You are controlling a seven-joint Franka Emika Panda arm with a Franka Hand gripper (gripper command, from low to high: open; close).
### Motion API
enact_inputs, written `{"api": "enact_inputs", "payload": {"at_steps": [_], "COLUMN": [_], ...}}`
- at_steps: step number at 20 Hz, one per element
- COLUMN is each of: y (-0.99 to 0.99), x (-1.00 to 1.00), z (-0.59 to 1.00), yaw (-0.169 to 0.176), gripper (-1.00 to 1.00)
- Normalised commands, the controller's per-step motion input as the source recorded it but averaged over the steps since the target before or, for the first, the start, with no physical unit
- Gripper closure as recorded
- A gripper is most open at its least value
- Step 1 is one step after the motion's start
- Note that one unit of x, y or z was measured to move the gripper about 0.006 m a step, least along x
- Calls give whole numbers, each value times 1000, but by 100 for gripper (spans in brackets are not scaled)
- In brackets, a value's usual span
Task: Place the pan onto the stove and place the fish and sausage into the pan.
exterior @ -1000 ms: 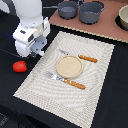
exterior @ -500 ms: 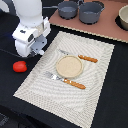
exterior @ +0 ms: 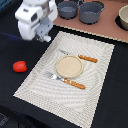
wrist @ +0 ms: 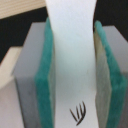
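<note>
In the wrist view my gripper (wrist: 70, 75) is shut on the fish (wrist: 70, 45), a flat white piece held between the green pads (wrist: 49, 80). In the exterior view the gripper (exterior: 42, 36) hangs above the placement mat's far corner toward the exterior view's left, and the fish is too small to make out there. The sausage (exterior: 19, 66), a glossy red lump, lies on the dark table at the exterior view's left. The stove (exterior: 107, 29) is the pinkish-brown board at the back. Two round grey vessels (exterior: 67, 9) (exterior: 91, 12) stand on it; I cannot tell which is the pan.
A striped off-white placemat (exterior: 40, 82) holds a tan round plate (exterior: 68, 65), a wooden-handled fork (exterior: 65, 80) and a knife (exterior: 80, 56). A pale bowl (exterior: 123, 17) stands at the stove's end on the exterior view's right.
</note>
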Motion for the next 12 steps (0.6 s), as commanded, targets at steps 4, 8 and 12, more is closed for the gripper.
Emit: {"api": "enact_inputs", "payload": {"at_steps": [4, 8, 12], "y": [996, 999, 982], "x": [190, 258, 301], "z": [894, 594, 278], "yaw": [0, -2, -6], "gripper": [100, 100, 100]}}
